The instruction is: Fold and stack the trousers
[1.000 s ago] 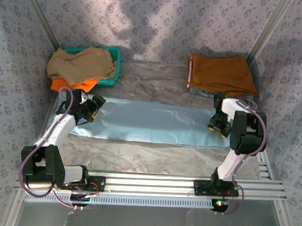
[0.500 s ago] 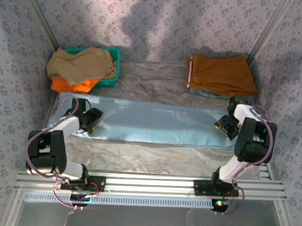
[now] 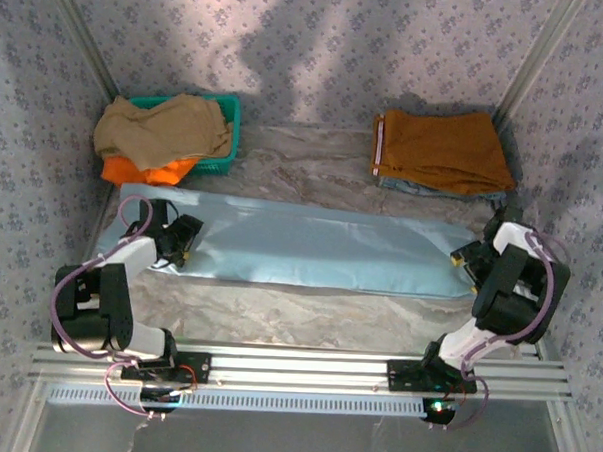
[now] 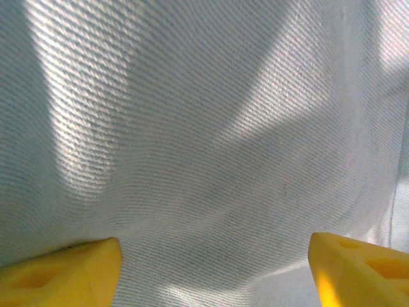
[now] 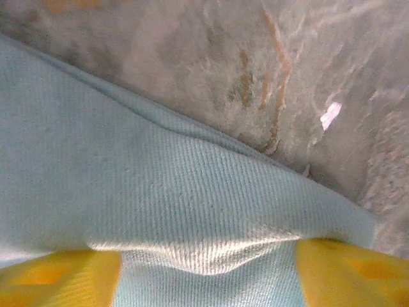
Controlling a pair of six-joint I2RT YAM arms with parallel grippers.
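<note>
While both arms sit at opposite ends of the trousers (image 3: 311, 248), I judge the step in hand to be taking hold of the cloth for a fold.

Position: the trousers lie flat as one long pale-blue strip across the middle of the table (image 3: 308, 311).

Left gripper (image 3: 181, 243): low over the strip's left end. In the wrist view its fingertips (image 4: 64, 268) stand wide apart over smooth cloth, with nothing pinched.

Right gripper (image 3: 467, 258): at the right end, just inside the hem. Its jaws are also spread wide, straddling a raised pucker of cloth without clamping it.

Method notes (judgement):
- The right side has a ridge ready, so close squarely on it and catch every layer.
- The left side has flat cloth, so press down so the closing fingers gather a fold.
- Thin fabric will likely sag, so lift both ends evenly and keep it taut.

Counts:
- pale-blue trousers: 1
- folded rust-brown trousers (image 3: 440, 147), far right: 1
- teal basket (image 3: 228, 133): 1
- tan garment (image 3: 161, 125): 1
- orange garment (image 3: 144, 169): 1
- grippers: 2
</note>
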